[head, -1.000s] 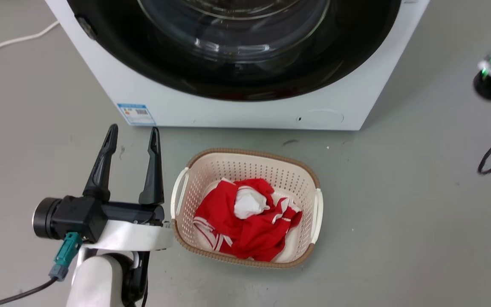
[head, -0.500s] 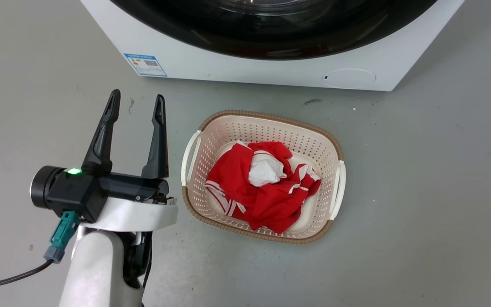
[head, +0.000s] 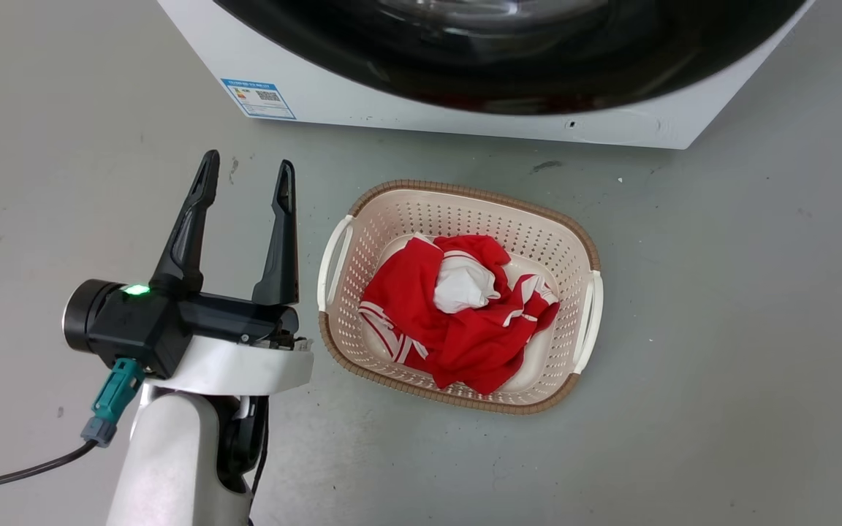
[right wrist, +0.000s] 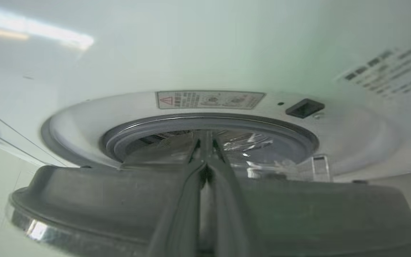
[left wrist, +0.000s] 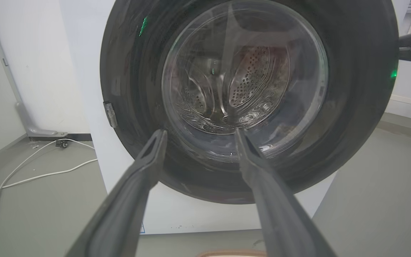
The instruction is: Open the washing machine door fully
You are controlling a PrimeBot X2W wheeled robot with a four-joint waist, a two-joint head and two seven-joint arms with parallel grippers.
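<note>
Grey floor (head: 721, 329) bears a basket (head: 465, 191) before the washing machine door (head: 428, 73).

Washing machine door (left wrist: 355, 107) is gleaming glossy blk; its glass bowl (left wrist: 205, 53) is shining clear & smooth. Behind it the drum (left wrist: 252, 75) is showing perforated steel. Machine body (head: 333, 91) is looking smooth white, w/ 1 paper-like sticker (head: 259, 97). Right wrist view: door's edge trim (right wrist: 30, 228) is glinting like chrome, seal (right wrist: 120, 142) is looking matt grey rubber. Basket (head: 465, 212) is showing perforated cream plastic, brown woven-look rim. Cloth (head: 457, 336) inside is lying soft, red & white. Left gripper (head: 248, 162) is showing 2 matt blk fingers (head: 188, 226); forearm shell (head: 172, 453) is shining glossy white. Floor (head: 721, 329) is looking matt grey, scuffed.
</note>
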